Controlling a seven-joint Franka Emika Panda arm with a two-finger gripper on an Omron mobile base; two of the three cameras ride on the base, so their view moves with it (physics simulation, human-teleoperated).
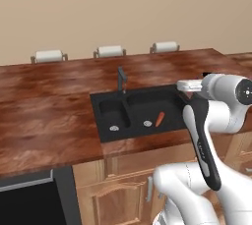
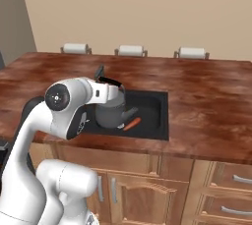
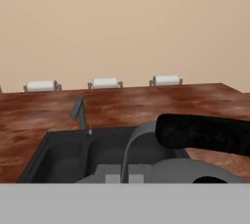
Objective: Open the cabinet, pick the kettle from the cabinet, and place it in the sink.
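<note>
— Hand view first: what is nearest to you?

— My kettle, right under the camera. Its black arched handle runs across the picture from the middle to the right edge, and my jaws are shut on that handle, with the fingertips themselves showing at the bottom.

— Where does the kettle sit?

— In the air in front of the sink, hanging from my gripper. In the right base view its rounded grey body is upright, the handle arching over the top with its long axis roughly left to right. The spout points to the right there.

— What does one camera catch that another misses?

— From the left base view my own forearm covers the kettle, yet both basins lie open there, with a carrot on the floor of the right basin near its front wall. In the right base view that carrot lies just beside the kettle's base.

— And farther back?

— A slim faucet at the sink's rear rim, then countertop, then three white paper-towel rolls along its far edge.
</note>
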